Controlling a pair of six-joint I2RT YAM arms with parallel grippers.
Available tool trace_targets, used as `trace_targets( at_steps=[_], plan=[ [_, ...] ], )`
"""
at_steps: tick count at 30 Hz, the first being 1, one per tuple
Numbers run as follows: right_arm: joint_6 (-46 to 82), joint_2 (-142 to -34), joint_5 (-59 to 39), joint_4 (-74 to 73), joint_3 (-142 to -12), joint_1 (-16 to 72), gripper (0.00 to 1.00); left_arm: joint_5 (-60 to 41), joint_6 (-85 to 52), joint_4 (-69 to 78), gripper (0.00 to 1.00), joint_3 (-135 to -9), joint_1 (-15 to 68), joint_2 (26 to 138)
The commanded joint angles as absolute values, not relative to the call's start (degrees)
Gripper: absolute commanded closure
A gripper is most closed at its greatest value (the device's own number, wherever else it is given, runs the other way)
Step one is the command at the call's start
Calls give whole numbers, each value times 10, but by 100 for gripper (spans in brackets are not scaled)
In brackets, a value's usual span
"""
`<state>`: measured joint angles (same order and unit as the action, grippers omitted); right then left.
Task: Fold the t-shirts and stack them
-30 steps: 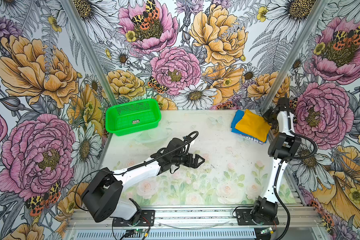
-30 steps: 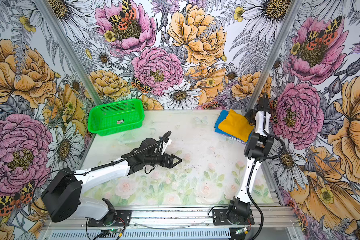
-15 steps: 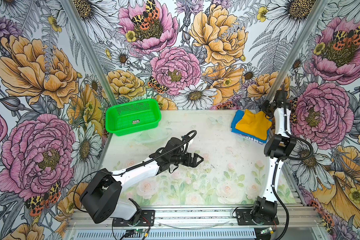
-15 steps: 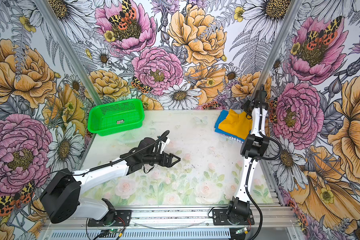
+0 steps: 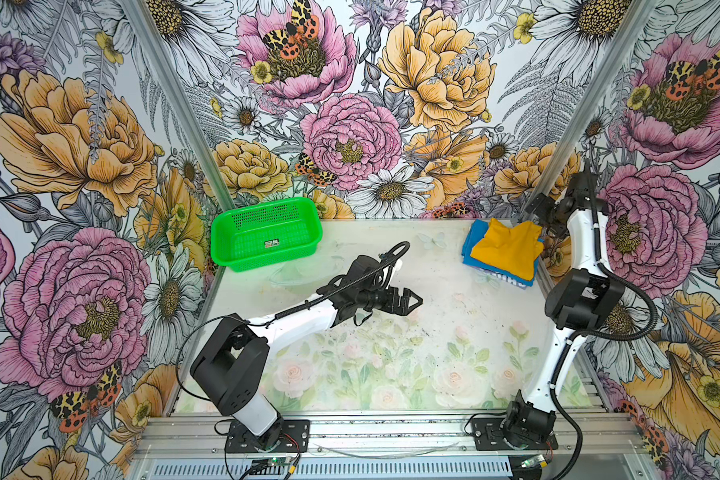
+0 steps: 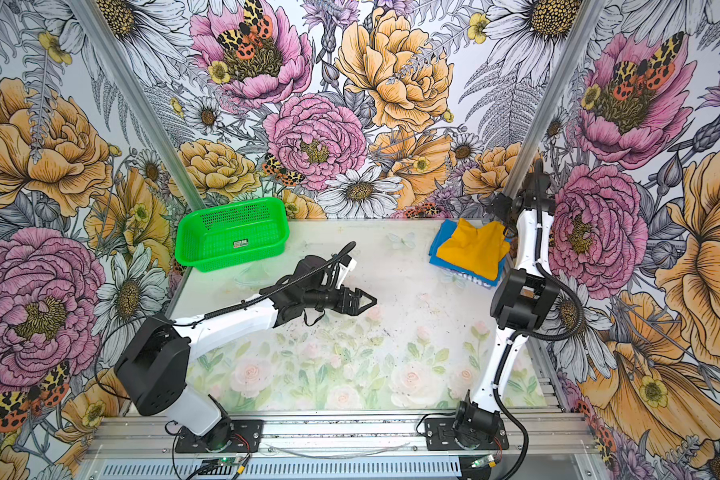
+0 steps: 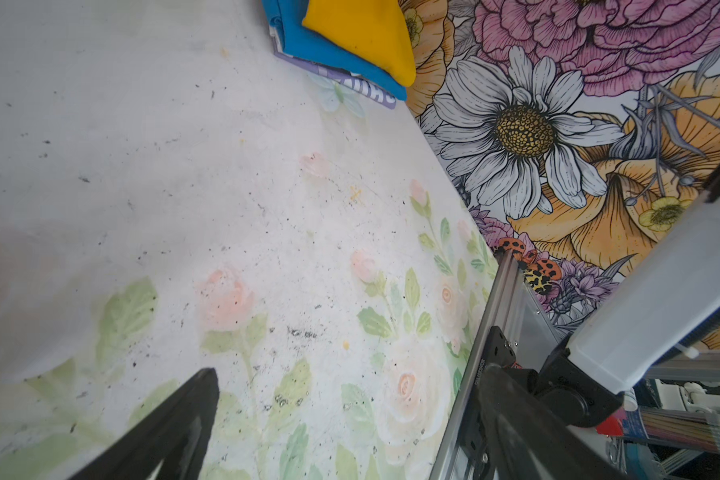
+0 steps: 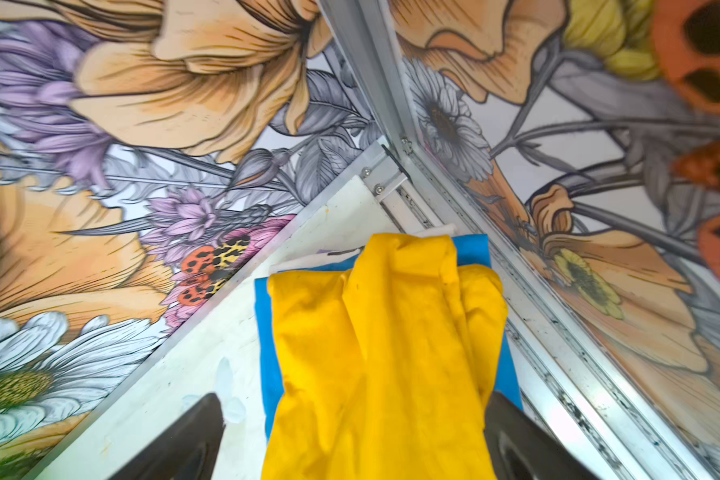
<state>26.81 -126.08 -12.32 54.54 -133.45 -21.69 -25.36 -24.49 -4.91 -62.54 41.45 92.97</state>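
Observation:
Three t-shirts lie stacked in the table's far right corner in both top views. The mustard-yellow t-shirt (image 5: 506, 251) (image 6: 472, 249) rests folded and slightly rumpled on the folded blue t-shirt (image 5: 471, 249) (image 6: 438, 245), with a purple-and-white one beneath, whose lettering shows at the near edge. My right gripper (image 5: 551, 220) (image 8: 354, 436) hovers open just above the yellow shirt's (image 8: 383, 353) right side and holds nothing. Blue cloth (image 8: 267, 361) shows around it. My left gripper (image 5: 412, 299) (image 7: 346, 428) stands open and empty over the mid-table. In its wrist view the stack (image 7: 362, 29) lies far off.
A green perforated basket (image 5: 262, 237) (image 6: 229, 235) stands empty at the far left of the table. Flowered walls and metal corner posts (image 8: 366, 83) close in right behind and beside the stack. The right arm's elbow (image 5: 582, 297) hangs by the right wall.
My right gripper has opened, let go of the yellow shirt and risen off it toward the corner. The yellow shirt has settled on the blue one. The left arm shifted only slightly.

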Motion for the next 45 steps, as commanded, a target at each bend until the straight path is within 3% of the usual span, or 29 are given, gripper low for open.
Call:
trace_targets(
  at_steps=[1,7,12,16,24,33,38,45],
  plan=[
    [237,-1236,-161,569,-1304,-196,0,-266,-244,-40,1,-665,416,954],
    [209,-1140,-103,565,-1157,-138,1,-291,-258,-39,1,-774,418,1031],
    [197,-1135,-47,564,-1132,-89,5,-272,-272,-37,1,-802,420,1054],
    [215,-1211,-32,562,-1222,-77,16,-232,-290,-32,1,-730,432,980],
    [262,-1425,10,576,-1476,-89,29,-158,-303,-17,1,-592,463,869],
    [283,-1525,23,569,-1576,-101,36,-76,-316,29,1,-513,491,820],
    [288,-1555,33,560,-1585,-108,49,-59,-334,49,1,-481,492,802],
    [288,-1559,42,544,-1593,-105,87,-68,-328,41,1,-472,479,801]
  ],
)
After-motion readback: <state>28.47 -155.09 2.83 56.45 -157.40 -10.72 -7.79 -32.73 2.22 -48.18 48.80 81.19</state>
